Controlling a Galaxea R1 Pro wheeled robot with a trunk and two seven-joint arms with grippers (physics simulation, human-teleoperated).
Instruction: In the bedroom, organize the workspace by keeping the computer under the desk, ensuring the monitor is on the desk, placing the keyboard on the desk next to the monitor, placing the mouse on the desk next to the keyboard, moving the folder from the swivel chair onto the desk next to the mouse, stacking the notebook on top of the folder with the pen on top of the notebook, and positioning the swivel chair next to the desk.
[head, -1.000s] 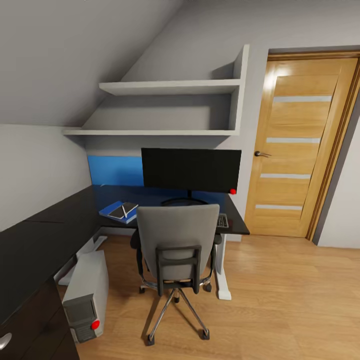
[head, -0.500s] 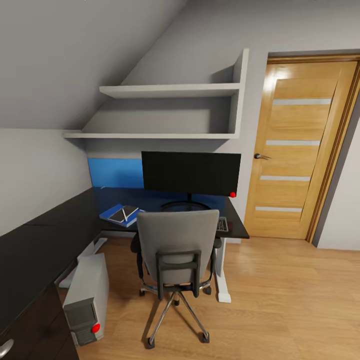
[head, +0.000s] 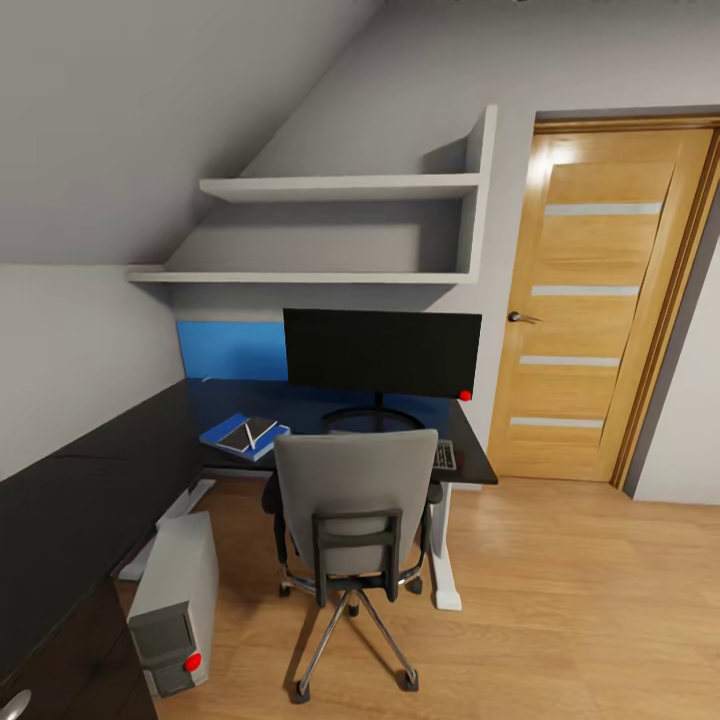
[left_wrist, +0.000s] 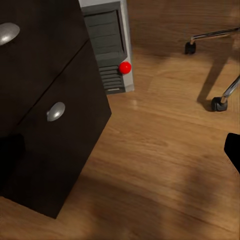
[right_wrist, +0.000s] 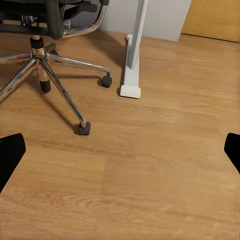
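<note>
While the swivel chair (head: 355, 505) stands at the desk's (head: 470, 455) front edge, the monitor (head: 381, 352) sits near the back edge, the keyboard (head: 445, 456) by the front right corner, and the notebook (head: 244, 436) with pen (head: 250, 433) toward the left. Beside the desk's left end, the computer (head: 175, 602) stands on the floor. Right gripper (right_wrist: 120, 150) spread wide; left gripper's opening I cannot tell

Black desk (head: 470, 462) is carrying monitor (head: 381, 352), keyboard (head: 445, 456) at its rt edge, and blue folder (head: 228, 437) w/ notebook (head: 250, 433) + pen (head: 249, 434) stacked on top. Wood floor (head: 560, 600) is bearing computer (head: 175, 602) and swivel chair (head: 355, 520), both ahead of the grippers.
</note>
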